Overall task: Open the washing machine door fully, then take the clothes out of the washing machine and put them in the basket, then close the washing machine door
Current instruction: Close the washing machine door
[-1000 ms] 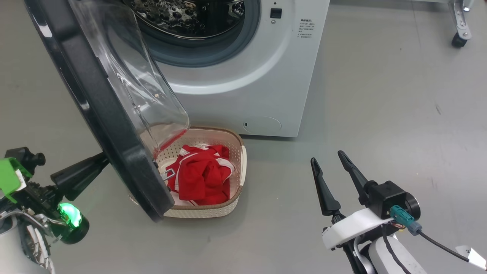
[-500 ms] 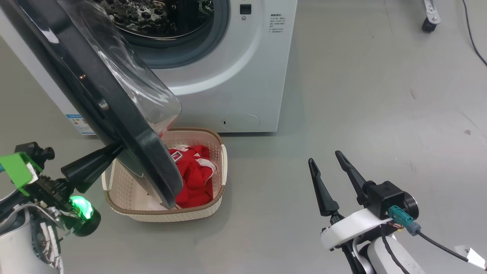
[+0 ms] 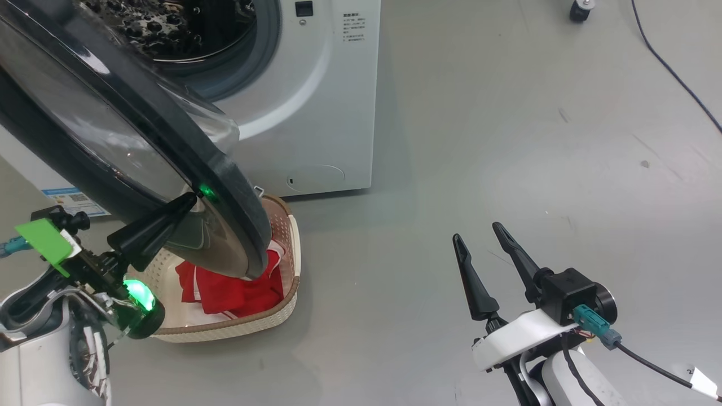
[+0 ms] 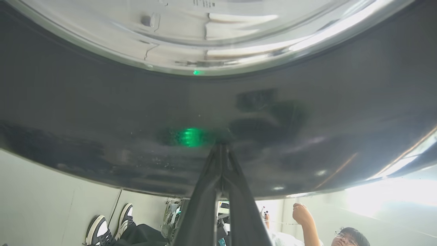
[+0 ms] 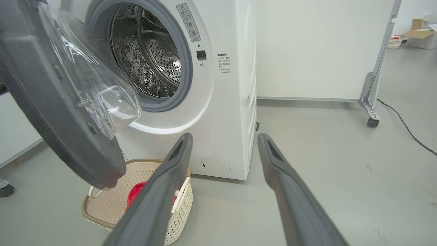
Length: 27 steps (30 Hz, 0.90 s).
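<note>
Lower right, nearest the head camera: right gripper (image 3: pixel 476 232) above bare grey floor (image 3: pixel 507 141), jaws spread wide apart around nothing, long dark tapered fingers (image 5: pixel 164 191) on a white wrist with a teal connector (image 3: pixel 592 324).

Lower left: left gripper (image 3: pixel 189 198), jaws pressed together into a single black point, tip against the outer face of the washing machine door (image 3: pixel 242 214). Green wrist light (image 3: pixel 138 293) mirrored in the door's wide glossy black rim.

Door partly open and angled over the basket (image 3: pixel 290 254), clear bulging bowl turned toward the drum.

Under the door's lower edge, on the floor just in front of the washer: cream perforated plastic basket, rounded rectangle with a brown woven-look rim. Inside it, the clothes (image 3: pixel 237 293), soft bright red fabric with white stripe trim, half hidden by the door.

Behind, the washing machine (image 3: pixel 327 113): white, boxy, with a perforated steel drum (image 5: pixel 150 61) ringed by a grey rubber gasket (image 5: pixel 186 75).

- Warning sticker (image 5: pixel 188 22) with a red triangle at the gasket's upper right, wording illegible.
- Block of small print (image 3: pixel 352 28) beside the opening, too small to read.
- Blue label (image 3: pixel 76 200) low on the cabinet's side, also unreadable.
- Round cover (image 3: pixel 316 176) at the front's lower right.

Below the door rim in the left wrist view: a person's black-and-white sneakers (image 4: pixel 106 229) and raised hand (image 4: pixel 302 213).

Farthest off: black cable (image 3: pixel 671 67) across the floor, white panel (image 5: pixel 324 51) on a caster (image 5: pixel 372 122), and a cardboard box (image 5: pixel 421 32).
</note>
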Tool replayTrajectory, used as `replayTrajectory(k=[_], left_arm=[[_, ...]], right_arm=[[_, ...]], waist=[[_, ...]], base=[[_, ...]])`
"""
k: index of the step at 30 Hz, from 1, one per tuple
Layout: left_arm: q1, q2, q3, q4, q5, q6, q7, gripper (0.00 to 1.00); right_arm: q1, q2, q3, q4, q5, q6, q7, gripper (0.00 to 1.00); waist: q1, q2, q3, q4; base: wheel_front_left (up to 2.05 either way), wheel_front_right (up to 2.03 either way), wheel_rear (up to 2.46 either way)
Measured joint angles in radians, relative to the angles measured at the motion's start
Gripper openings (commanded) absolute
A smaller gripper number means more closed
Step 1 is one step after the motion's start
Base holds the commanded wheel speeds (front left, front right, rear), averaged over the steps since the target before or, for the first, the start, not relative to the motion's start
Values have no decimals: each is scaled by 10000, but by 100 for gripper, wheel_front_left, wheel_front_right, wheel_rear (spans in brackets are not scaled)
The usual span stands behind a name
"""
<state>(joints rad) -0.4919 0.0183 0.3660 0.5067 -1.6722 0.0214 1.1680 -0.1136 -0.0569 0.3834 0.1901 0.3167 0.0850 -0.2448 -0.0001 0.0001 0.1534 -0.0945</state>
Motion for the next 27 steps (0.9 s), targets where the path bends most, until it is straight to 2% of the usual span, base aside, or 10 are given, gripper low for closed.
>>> replayTrajectory(k=[15, 27], left_arm=[[3, 6, -1099, 257, -439, -140, -3196, 0], [-107, 12, -2113, 533, -1007, -303, -5302, 0]], right_arm=[[-2, 8, 56, -125, 88, -12, 0, 100], [-4, 15, -59, -288, 190, -163, -2, 100]], waist=[[1, 0, 180, -929], [0, 0, 382, -1163]], base=[[0, 0, 0], [0, 0, 0]])
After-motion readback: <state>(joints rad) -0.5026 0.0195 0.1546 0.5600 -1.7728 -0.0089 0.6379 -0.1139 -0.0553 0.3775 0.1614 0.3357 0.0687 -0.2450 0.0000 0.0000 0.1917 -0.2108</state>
